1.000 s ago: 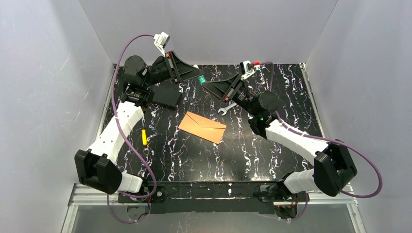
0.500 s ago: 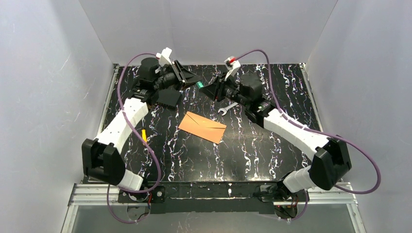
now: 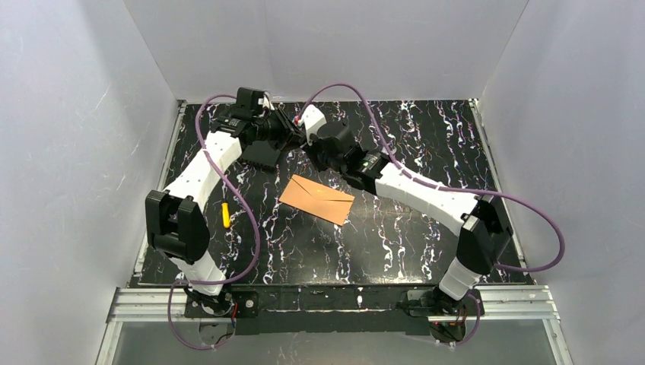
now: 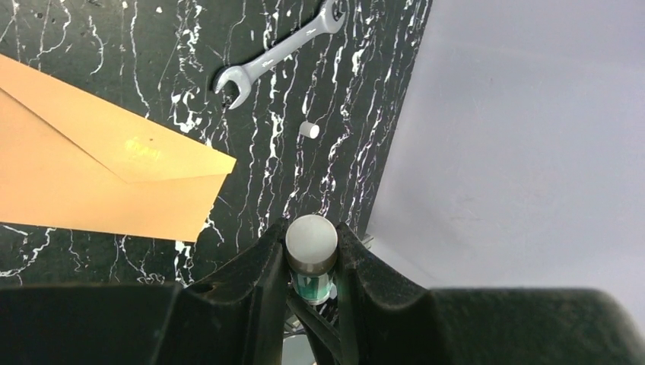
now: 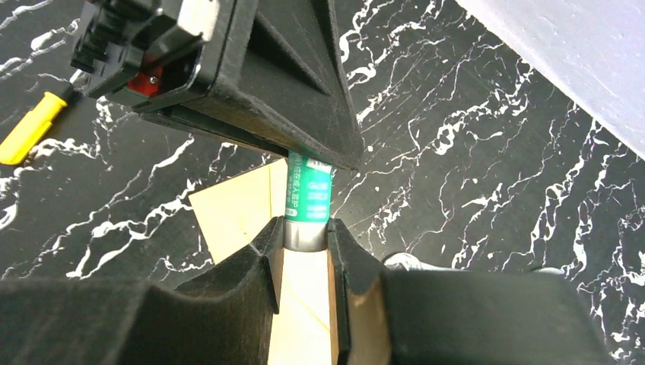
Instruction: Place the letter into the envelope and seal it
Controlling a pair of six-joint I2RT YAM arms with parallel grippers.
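Closing the gap seen a second ago, the left gripper (image 4: 311,234) and the right gripper (image 5: 302,232) are now meeting over the back-left of the black white-veined table (image 3: 395,243), each clamping one end of the green cylindrical glue stick (image 5: 308,194). The flat orange-brown kraft paper envelope (image 3: 316,199) is staying put mid-table, just in front of them, and neither gripper is touching it. The right arm is now covering the silver metal wrench (image 4: 281,53) in the overhead view.

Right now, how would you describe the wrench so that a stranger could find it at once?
Look at the black marbled table, just beyond the pointed corner of the orange-brown envelope. The wrench lies flat there beside a small white peg. It is the only silver metal tool, with a forked end.
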